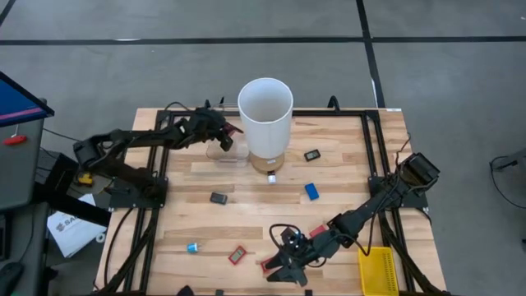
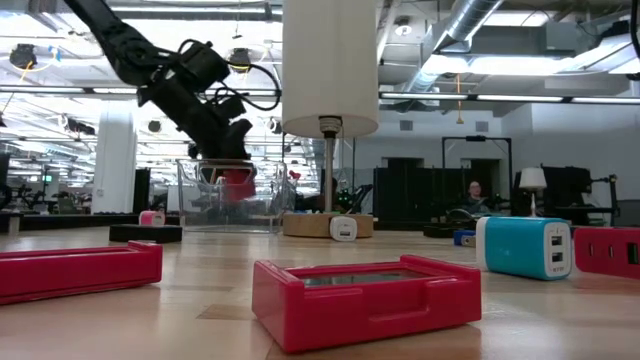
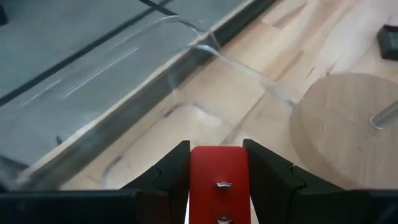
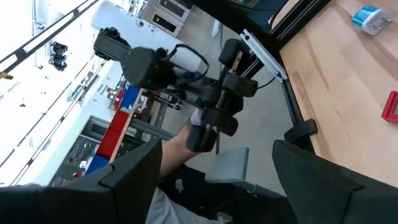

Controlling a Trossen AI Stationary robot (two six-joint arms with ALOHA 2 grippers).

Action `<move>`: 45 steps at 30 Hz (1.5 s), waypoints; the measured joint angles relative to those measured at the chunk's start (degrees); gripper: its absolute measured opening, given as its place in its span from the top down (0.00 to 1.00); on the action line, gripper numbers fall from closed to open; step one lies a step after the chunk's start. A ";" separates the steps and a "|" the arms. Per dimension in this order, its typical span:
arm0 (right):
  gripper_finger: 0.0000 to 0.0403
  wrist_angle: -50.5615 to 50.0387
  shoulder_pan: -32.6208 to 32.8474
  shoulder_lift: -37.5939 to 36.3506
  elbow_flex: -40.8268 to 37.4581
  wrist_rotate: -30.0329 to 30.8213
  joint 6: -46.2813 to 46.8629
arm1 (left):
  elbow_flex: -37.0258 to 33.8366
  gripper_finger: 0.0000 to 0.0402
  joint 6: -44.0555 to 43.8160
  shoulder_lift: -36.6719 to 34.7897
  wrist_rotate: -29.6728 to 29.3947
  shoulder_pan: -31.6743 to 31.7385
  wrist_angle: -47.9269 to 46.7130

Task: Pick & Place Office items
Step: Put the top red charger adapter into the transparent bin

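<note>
1. the surface is a light wooden plank table (image 1: 246, 218) edged by a black frame, standing on a grey floor crossed by dark lines.
2. a tall white cylinder (image 1: 265, 115) on a round wooden base (image 3: 345, 124) stands near the far middle of the table; just beside it sits a clear plastic box (image 2: 230, 195).
3. the left gripper (image 1: 223, 136) hangs over the clear box, clamped on a red block (image 3: 217, 183); in the low view the red piece sits between the fingers inside the box walls.
4. the right gripper (image 1: 283, 265) is raised at the near edge, jaws spread wide with nothing between them, pointing off the table toward the room.
5. other office items lie scattered: a blue block (image 1: 312, 191), a black piece (image 1: 218, 197), a dark-centred flat piece (image 1: 312, 154), a red flat rectangle (image 1: 237, 255), a small teal piece (image 1: 192, 247).
6. a yellow mesh basket (image 1: 378, 271) rests at the near right corner.
7. beyond the table the low view shows an open hall with ceiling ducts, strip lights and a seated person (image 2: 473, 195) far off.
</note>
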 joint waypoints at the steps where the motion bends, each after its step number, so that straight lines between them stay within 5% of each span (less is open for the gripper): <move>1: 0.26 0.00 0.00 0.00 0.00 -0.15 -0.01 | 0.91 0.69 0.48 0.67 0.05 0.00 -1.48; 14: 0.26 -0.09 0.00 0.00 0.00 -0.17 -0.91 | 7.31 0.69 4.67 7.38 0.04 -0.35 -10.13; 45: 0.26 -0.37 0.04 0.00 0.00 -0.20 -1.46 | 7.47 0.68 2.17 7.67 4.28 -0.35 -13.61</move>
